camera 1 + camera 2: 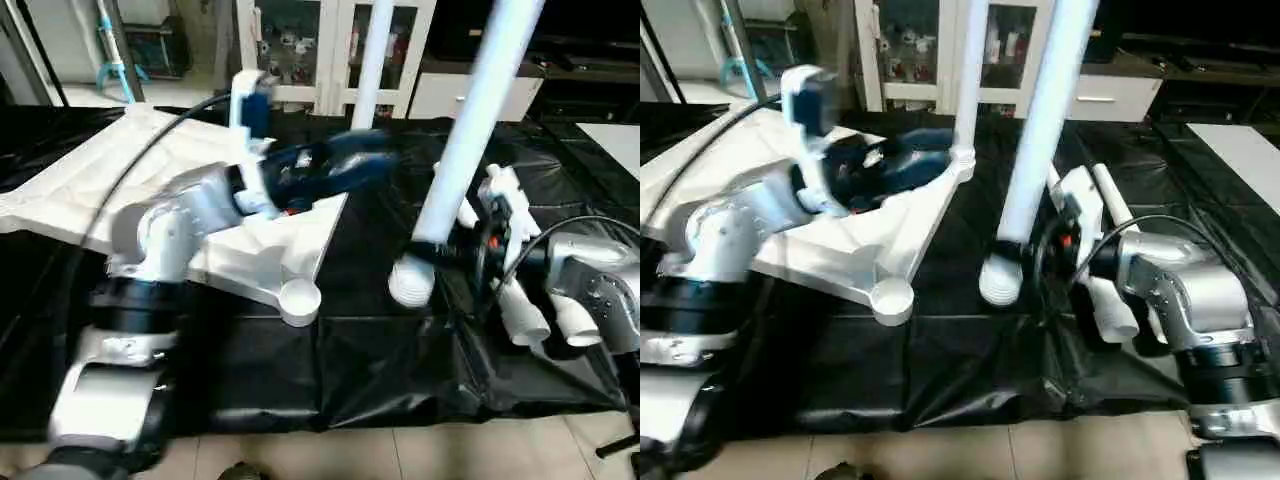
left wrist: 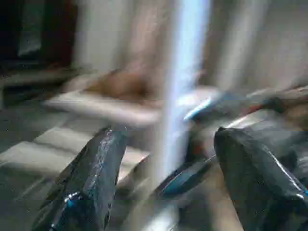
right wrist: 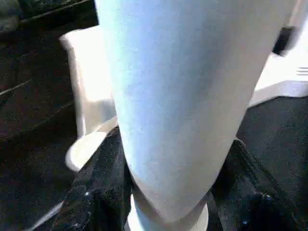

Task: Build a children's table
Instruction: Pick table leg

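Table leg (image 1: 470, 130) clamped in right pincer (image 1: 455, 250).

Large white plastic square tabletop (image 1: 150, 190) lies underside up on black-covered work table (image 1: 360, 350), toward table's left. Round corner socket (image 1: 299, 298) at tabletop's near corner, pointing toward table's front edge. One long white tapered tube leg (image 1: 372, 60) stands upright in far corner socket, behind. Left gripper (image 1: 340, 165) above tabletop, just left of that leg. Second white tube leg (image 1: 470, 130) right of tabletop, tilted, wide end (image 1: 411, 280) low over table, between fingers of right gripper (image 3: 166, 192). Two more white tube legs (image 1: 545, 315) lie on table at right, near right forearm.
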{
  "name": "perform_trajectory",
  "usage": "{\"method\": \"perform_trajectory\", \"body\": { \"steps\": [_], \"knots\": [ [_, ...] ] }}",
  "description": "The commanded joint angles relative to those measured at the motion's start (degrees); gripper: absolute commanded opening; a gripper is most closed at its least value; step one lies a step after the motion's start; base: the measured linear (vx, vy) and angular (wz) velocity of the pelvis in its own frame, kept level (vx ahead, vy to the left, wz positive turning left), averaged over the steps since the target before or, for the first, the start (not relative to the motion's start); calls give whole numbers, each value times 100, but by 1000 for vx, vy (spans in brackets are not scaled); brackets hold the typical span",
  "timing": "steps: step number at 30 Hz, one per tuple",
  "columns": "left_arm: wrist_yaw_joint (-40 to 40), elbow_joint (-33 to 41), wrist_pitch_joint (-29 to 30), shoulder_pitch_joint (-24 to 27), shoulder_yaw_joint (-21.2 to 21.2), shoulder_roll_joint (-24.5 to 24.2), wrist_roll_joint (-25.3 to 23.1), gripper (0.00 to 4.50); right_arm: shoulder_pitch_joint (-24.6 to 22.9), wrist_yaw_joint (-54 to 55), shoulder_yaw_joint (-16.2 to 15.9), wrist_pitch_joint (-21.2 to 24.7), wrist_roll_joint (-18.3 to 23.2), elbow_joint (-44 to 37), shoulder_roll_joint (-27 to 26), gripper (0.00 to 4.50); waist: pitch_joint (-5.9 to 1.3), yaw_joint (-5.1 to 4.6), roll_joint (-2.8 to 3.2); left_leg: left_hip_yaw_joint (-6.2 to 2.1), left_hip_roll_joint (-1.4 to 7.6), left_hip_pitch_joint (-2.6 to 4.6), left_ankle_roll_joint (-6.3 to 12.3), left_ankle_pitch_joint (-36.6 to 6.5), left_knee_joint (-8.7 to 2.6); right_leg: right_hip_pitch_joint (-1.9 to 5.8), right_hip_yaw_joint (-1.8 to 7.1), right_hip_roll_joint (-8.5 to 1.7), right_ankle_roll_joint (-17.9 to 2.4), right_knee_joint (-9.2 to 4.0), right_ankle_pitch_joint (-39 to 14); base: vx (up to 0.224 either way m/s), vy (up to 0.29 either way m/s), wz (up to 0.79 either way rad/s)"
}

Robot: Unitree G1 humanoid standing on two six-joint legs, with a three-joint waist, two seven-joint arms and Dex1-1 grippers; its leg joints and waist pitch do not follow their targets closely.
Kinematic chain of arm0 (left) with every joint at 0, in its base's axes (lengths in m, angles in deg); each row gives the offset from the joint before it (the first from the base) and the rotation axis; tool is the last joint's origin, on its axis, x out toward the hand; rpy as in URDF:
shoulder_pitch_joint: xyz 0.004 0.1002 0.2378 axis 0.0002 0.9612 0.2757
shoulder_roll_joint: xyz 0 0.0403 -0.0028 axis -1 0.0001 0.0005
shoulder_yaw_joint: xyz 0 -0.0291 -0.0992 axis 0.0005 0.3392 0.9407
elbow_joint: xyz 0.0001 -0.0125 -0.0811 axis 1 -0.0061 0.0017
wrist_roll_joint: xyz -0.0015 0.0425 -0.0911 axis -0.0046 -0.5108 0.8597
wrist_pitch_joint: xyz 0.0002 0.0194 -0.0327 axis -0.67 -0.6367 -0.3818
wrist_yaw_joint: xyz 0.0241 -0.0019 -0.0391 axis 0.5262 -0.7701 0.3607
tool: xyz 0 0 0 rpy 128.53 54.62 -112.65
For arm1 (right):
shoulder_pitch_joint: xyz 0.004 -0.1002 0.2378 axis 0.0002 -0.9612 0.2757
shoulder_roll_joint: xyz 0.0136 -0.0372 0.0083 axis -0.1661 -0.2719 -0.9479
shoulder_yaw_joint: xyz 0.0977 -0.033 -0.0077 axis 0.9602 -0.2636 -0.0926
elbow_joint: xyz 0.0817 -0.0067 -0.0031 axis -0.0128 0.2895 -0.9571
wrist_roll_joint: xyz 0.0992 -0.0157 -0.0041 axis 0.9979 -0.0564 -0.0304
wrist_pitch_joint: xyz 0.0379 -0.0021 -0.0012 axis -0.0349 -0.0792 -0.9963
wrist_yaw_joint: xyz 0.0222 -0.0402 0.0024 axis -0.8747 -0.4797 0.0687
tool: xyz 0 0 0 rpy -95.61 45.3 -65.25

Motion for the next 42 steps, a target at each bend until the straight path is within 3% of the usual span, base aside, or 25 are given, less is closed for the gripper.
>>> {"method": "perform_trajectory", "body": {
  "steps": [1,2,3,4,5,6,7,8,10,12,16,24,25,30,37,42],
  "knots": [
    [-252,-529,-803,70,-610,-238,-1060,368,-108,309,200,-78,-29,-9,-49,186,-422,14,17,-128,297,111,3,-745,-427,245,262,-460,-868,-487,-1071,0,0,0],
    [-160,-923,-1404,71,-1123,-501,-1676,368,-210,329,190,-75,-19,-85,-95,186,-446,1,66,-131,297,124,-102,-763,-429,256,259,-470,-846,-435,-971,0,0,0],
    [60,-1242,-1727,47,-1448,-691,-1982,378,-316,230,150,-27,35,-227,-94,186,-445,15,89,-139,295,125,-91,-798,-442,242,266,-458,-735,-495,-934,0,0,0],
    [211,-1428,-1893,32,-1619,-799,-2134,389,-377,171,126,-12,60,-306,-103,186,-456,9,79,-136,295,127,-105,-784,-443,249,268,-458,-742,-461,-803,0,0,0],
    [347,-1534,-1921,-12,-1660,-853,-2147,400,-428,85,96,28,93,-407,-70,186,-486,10,152,-146,310,131,-174,-684,-439,255,253,-473,-881,-381,-445,0,0,0],
    [447,-1607,-1935,-45,-1673,-889,-2160,400,-468,29,78,60,114,-487,-50,186,-492,7,119,-128,315,138,-176,-627,-425,248,243,-469,-1084,-363,-112,0,0,0],
    [555,-1744,-2022,-95,-1735,-945,-2293,409,-527,-6,77,106,159,-603,-30,186,-503,20,198,-136,318,133,-192,-571,-414,251,243,-475,-1190,-323,94,0,0,0],
    [642,-1870,-2093,-144,-1810,-1003,-2427,409,-582,-34,82,161,209,-710,-9,186,-485,15,166,-125,315,115,-170,-575,-413,256,237,-474,-1340,-323,317,0,0,0],
    [809,-2108,-2189,-236,-1935,-1083,-2610,433,-696,-80,80,237,287,-888,42,186,-468,24,155,-119,314,115,-136,-733,-423,270,246,-493,-1425,-337,177,0,0,0],
    [910,-2379,-2380,-349,-2000,-1084,-2705,450,-791,-89,84,291,348,-1005,73,186,-431,30,158,-114,310,129,-203,-1042,-442,269,260,-518,-1400,-398,-364,0,0,0],
    [1203,-2701,-2531,-468,-2088,-1049,-2804,450,-911,-119,82,333,347,-1120,97,186,-416,20,158,-132,332,150,-306,-1315,-469,257,270,-550,-1351,-441,-918,0,0,0],
    [1545,-2841,-2379,-624,-2072,-1151,-2896,450,-973,-224,87,440,404,-1232,210,186,-426,16,165,-125,337,134,-240,-1146,-456,252,273,-548,-1459,-414,-654,0,0,0],
    [1437,-3131,-2666,-667,-2182,-1178,-3171,450,-1023,-261,33,455,423,-1288,273,186,-422,19,163,-122,326,132,-212,-1133,-453,249,270,-534,-1446,-432,-640,0,0,0],
    [971,-3407,-3047,-657,-2223,-1089,-3444,450,-1063,-281,-21,449,378,-1339,252,186,-416,23,160,-132,337,132,-213,-1223,-458,254,273,-557,-1414,-441,-811,0,0,0],
    [794,-3561,-3225,-622,-2163,-971,-3518,389,-1068,-280,-58,442,350,-1339,253,186,-395,34,155,-141,343,152,-258,-1445,-479,230,281,-572,-1306,-494,-1314,0,0,0],
    [1258,-3543,-3033,-560,-2160,-891,-3486,370,-1104,-304,-93,414,302,-1338,299,186,-405,31,162,-141,345,139,-238,-1339,-479,225,280,-569,-1302,-481,-1209,0,0,0]
  ]
}}
